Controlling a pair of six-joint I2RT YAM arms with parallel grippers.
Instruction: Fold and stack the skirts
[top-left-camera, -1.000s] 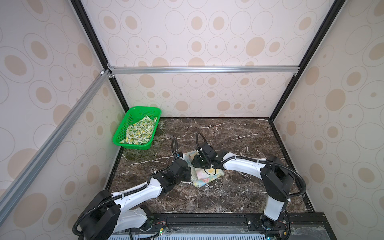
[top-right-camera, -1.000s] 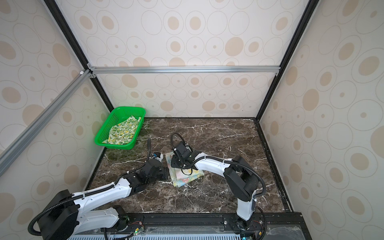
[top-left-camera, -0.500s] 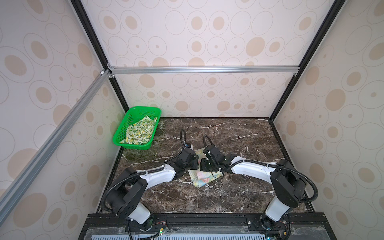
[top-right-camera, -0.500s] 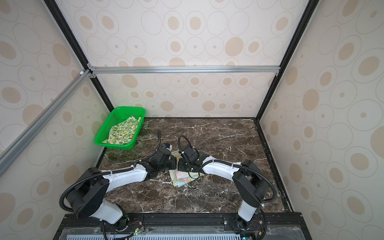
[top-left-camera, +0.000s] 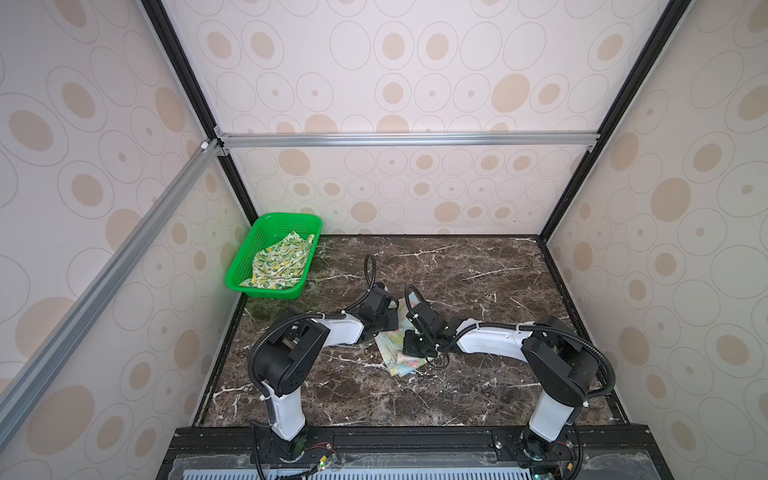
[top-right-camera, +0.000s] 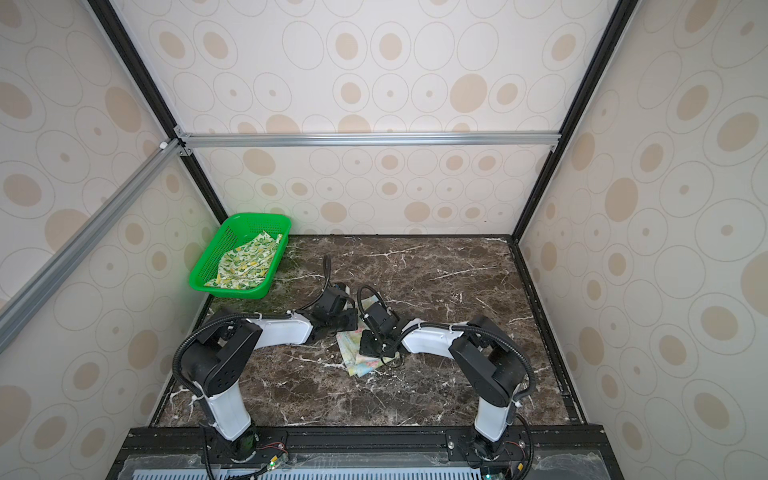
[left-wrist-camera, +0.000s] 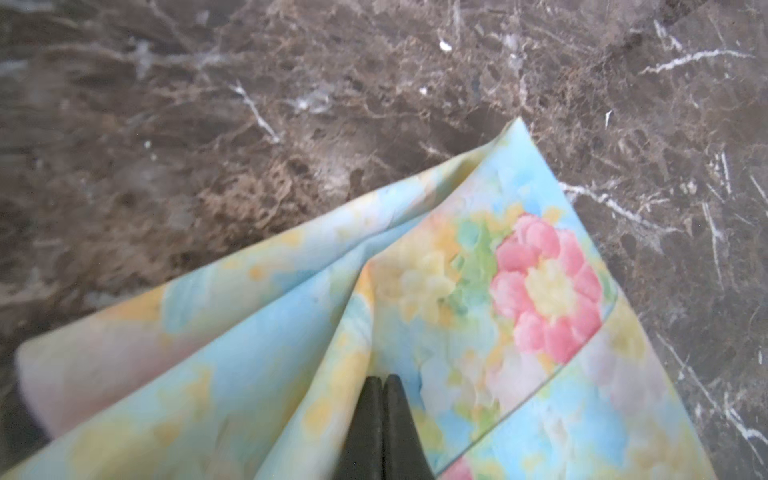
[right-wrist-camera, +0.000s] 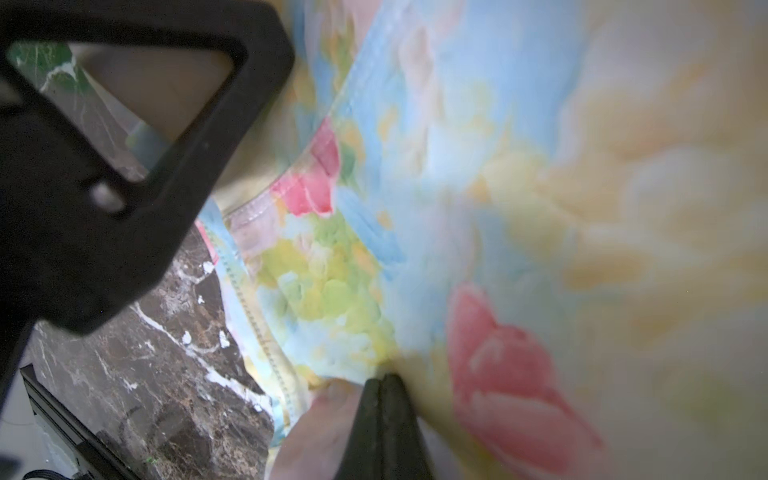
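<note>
The pastel blue-yellow skirt with pink flowers (top-left-camera: 399, 361) (top-right-camera: 363, 365) lies bunched on the marble table, between my two grippers. My left gripper (top-left-camera: 388, 322) (left-wrist-camera: 382, 378) is shut on a fold of it at its far left edge. My right gripper (top-left-camera: 415, 347) (right-wrist-camera: 380, 378) is shut on the same skirt (right-wrist-camera: 540, 166) from the right, and cloth fills most of that view. The left wrist view shows the skirt (left-wrist-camera: 540, 291) fanning out from the tips over the marble. The cream lemon-print skirt (top-left-camera: 282, 266) (top-right-camera: 245, 262) lies crumpled in the green basket.
The green mesh basket (top-left-camera: 286, 216) (top-right-camera: 253, 216) stands at the back left corner of the marble table (top-left-camera: 478, 270). Patterned walls and black frame posts enclose the table on three sides. The left gripper's black finger frame (right-wrist-camera: 124, 145) shows close by in the right wrist view.
My right gripper has shut on the floral skirt and shifted slightly toward the front. The left gripper has moved right and toward the back with the cloth, its elbow rising.
</note>
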